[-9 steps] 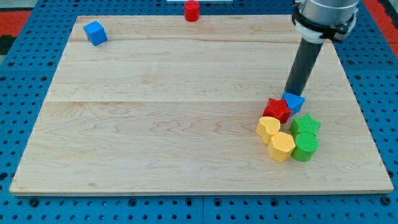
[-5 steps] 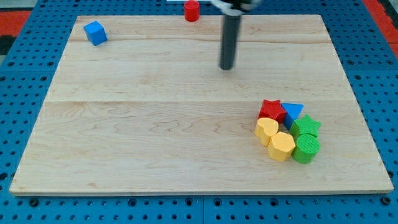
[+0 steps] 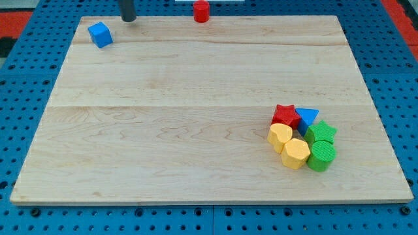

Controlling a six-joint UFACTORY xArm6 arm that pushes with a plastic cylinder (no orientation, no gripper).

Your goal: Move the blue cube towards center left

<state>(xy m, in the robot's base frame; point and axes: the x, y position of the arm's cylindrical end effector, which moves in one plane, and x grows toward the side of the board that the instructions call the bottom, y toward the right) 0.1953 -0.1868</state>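
Camera view shows my tip (image 3: pixel 128 20) at the view's top edge of the pale wooden surface (image 3: pixel 196 130), near the small blue cube (image 3: pixel 100 34) and up to its right. The arm has no gripper, only the dark rod. The cube sits in the top-left corner, not yet moved. This looks like the approach step: next the tip should settle just above the cube and push it down the view, towards centre left. A small red cylinder block (image 3: pixel 201 10) stands well apart.
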